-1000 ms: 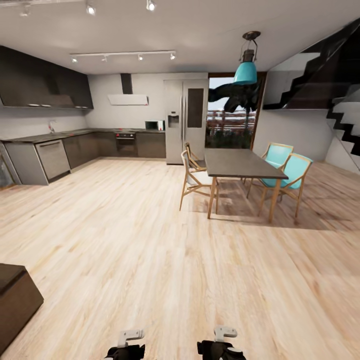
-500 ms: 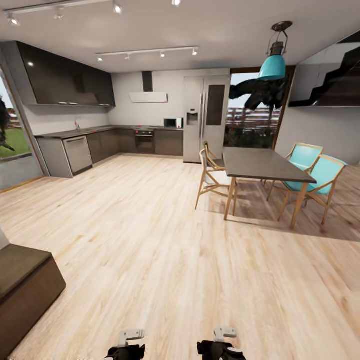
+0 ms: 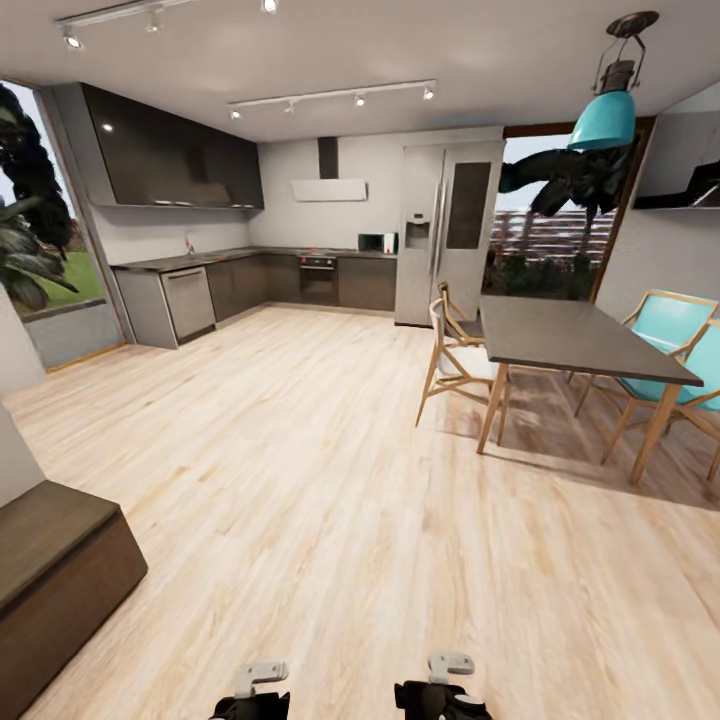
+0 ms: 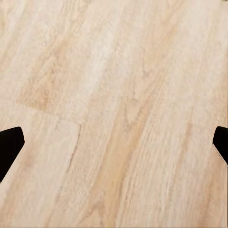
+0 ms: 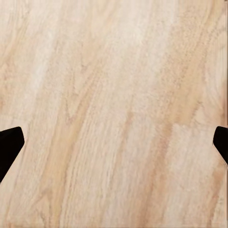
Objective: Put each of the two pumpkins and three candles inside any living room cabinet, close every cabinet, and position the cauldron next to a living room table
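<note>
1. Head view — open kitchen and dining room; dark dining table with wood chairs, teal lamp, fridge.
2. Dark-brown low cabinet — near left, on plank floor.
3. Left gripper and right gripper: jaws spread wide, holding nothing, above bare floor.
</note>
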